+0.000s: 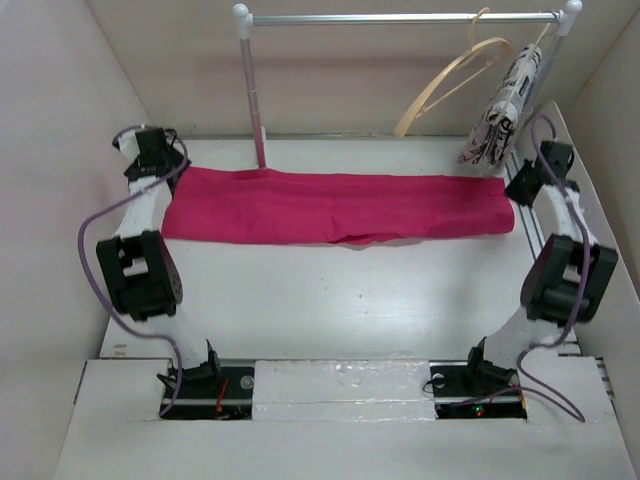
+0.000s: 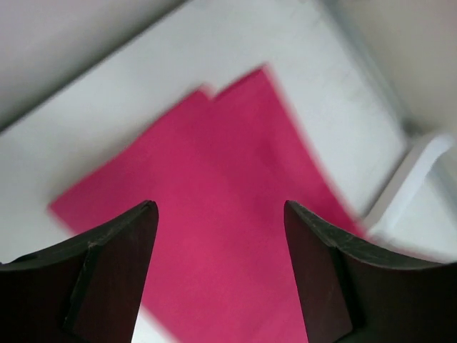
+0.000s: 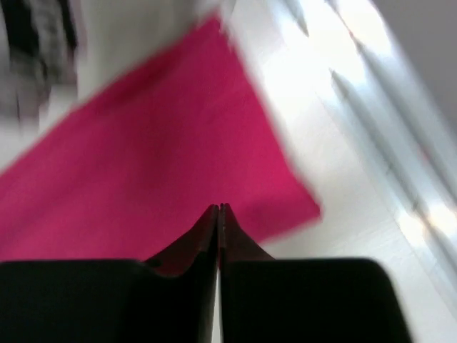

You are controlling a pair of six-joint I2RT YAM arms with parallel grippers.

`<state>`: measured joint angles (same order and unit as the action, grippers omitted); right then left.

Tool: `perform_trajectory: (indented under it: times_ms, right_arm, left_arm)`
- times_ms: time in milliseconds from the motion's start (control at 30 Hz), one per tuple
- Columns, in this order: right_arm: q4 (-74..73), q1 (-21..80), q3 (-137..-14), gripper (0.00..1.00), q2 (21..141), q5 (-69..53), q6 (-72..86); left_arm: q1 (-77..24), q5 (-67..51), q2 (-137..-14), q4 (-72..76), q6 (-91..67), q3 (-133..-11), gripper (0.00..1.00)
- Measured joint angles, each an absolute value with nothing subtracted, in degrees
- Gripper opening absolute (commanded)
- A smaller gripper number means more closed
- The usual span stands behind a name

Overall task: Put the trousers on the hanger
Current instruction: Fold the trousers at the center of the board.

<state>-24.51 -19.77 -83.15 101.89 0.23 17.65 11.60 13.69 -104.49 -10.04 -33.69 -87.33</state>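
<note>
The magenta trousers [image 1: 340, 208] lie folded in a long flat strip across the far half of the table. The tan wooden hanger [image 1: 450, 78] hangs by its hook from the white rail, at the right. My left gripper [image 1: 160, 165] hovers over the trousers' left end; in the left wrist view it [image 2: 221, 207] is open and empty, with pink cloth [image 2: 214, 186] below it. My right gripper [image 1: 522, 186] is at the trousers' right end; in the right wrist view it [image 3: 219, 207] is shut, with nothing between the jaws, above the cloth's corner [image 3: 164, 150].
The white rail [image 1: 400, 18] stands on two posts at the back; its left post [image 1: 254, 100] meets the table just behind the trousers. A black-and-white patterned garment [image 1: 505, 105] hangs beside the hanger. White walls enclose the table on three sides.
</note>
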Motion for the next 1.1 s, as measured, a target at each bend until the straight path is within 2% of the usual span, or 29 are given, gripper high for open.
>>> perform_trajectory:
  times_ms: [167,233,267,300,367,500,633,933,967,1033,1067,1100]
  right_arm:
    - [-17.76,-15.31,-58.41,0.01,83.22,-4.69,18.48]
    - [-15.35,-13.30,-51.00,0.23,79.07,-8.08,19.03]
    - [-13.91,-12.67,-47.81,0.46,78.00,-9.45,19.44]
    - [-13.08,-12.43,-45.23,0.54,77.54,-10.72,19.68]
    - [-12.34,-12.40,-41.93,0.65,77.78,-12.51,19.44]
    - [-10.68,-12.80,-40.86,0.69,80.86,-15.00,19.73]
    - [-6.61,-13.30,-41.56,0.70,85.43,-15.00,21.47]
    - [2.74,-13.47,-47.68,0.57,96.03,-12.78,31.79]
    - [3.20,-13.17,-48.05,0.49,96.62,-12.23,32.77]
    - [3.42,-12.43,-49.32,0.39,98.17,-10.76,34.39]
    - [3.40,-12.01,-50.19,0.25,99.07,-10.13,34.87]
    - [3.40,-11.70,-50.78,0.17,99.81,-9.39,35.29]
  left_arm:
    - [12.97,10.70,-87.31,-8.29,-34.13,-63.22,0.64]
    - [13.72,9.04,-84.29,-8.95,-34.65,-57.69,0.64]
    - [14.02,8.43,-84.38,-9.08,-34.76,-56.49,0.65]
    - [14.31,7.84,-85.14,-9.23,-34.76,-55.79,0.65]
    - [14.35,6.48,-87.83,-9.26,-34.65,-55.59,0.65]
    - [14.31,3.42,-95.39,-9.76,-34.50,-58.19,0.63]
    - [13.65,0.32,-102.35,-10.13,-34.81,-63.55,0.60]
    - [11.35,-1.10,-105.67,-11.11,-35.83,-72.49,0.57]
    - [11.35,-1.13,-106.39,-10.79,-35.83,-73.36,0.57]
    - [11.33,-0.56,-107.39,-10.46,-35.75,-73.80,0.58]
    - [11.33,-0.12,-108.14,-11.18,-35.62,-74.48,0.58]
    - [11.33,0.51,-109.47,-12.53,-35.46,-76.05,0.57]
